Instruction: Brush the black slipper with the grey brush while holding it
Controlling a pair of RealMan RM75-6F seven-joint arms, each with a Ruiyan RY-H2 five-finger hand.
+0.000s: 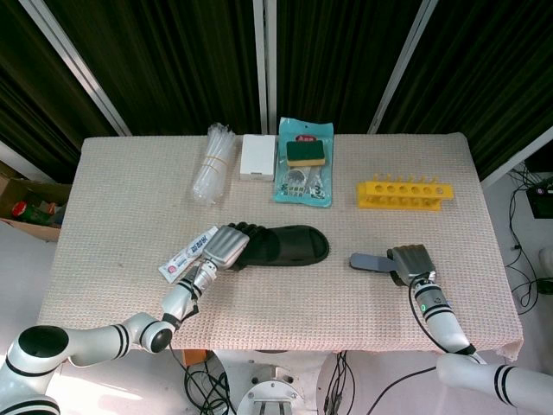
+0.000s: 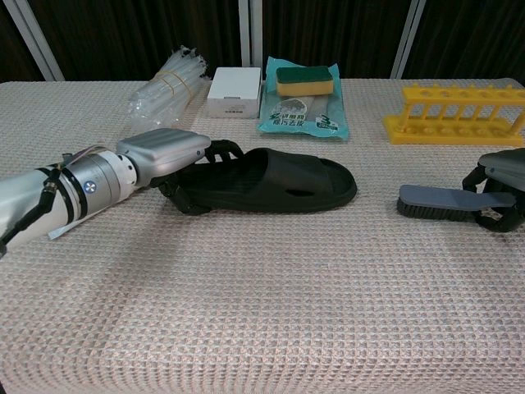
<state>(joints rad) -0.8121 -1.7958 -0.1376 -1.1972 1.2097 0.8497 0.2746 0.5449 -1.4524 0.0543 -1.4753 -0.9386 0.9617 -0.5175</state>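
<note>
Two hands busy — left hand (image 1: 226,246) gripping slipper (image 1: 289,245) heel, right hand (image 1: 412,262) holding brush (image 2: 447,202) — well right of slipper.
</note>
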